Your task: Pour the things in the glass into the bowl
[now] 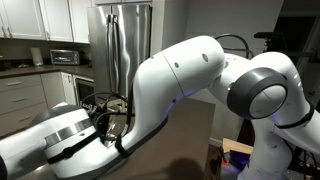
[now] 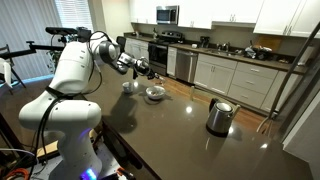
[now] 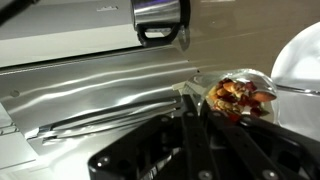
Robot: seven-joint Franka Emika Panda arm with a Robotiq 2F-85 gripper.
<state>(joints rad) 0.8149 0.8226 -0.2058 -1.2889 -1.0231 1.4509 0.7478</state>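
In the wrist view my gripper (image 3: 192,103) is nearly shut, its dark fingers (image 3: 205,140) close together. Their tips pinch the near wall of the small clear glass (image 3: 240,95). Reddish-brown bits, the things (image 3: 238,97), fill the glass. Just right of it a curved white edge looks like the bowl (image 3: 298,55). In an exterior view the gripper (image 2: 141,69) hangs above the far end of the dark table. The white bowl (image 2: 155,93), with dark bits inside, lies a little below and to its right. There the glass is too small to make out.
A shiny kettle (image 2: 219,116) stands on the dark table (image 2: 170,135) nearer the camera. A small pale object (image 2: 130,86) lies left of the bowl. Kitchen counters and a stove (image 2: 160,52) run behind the table. My own arm (image 1: 180,80) fills most of an exterior view.
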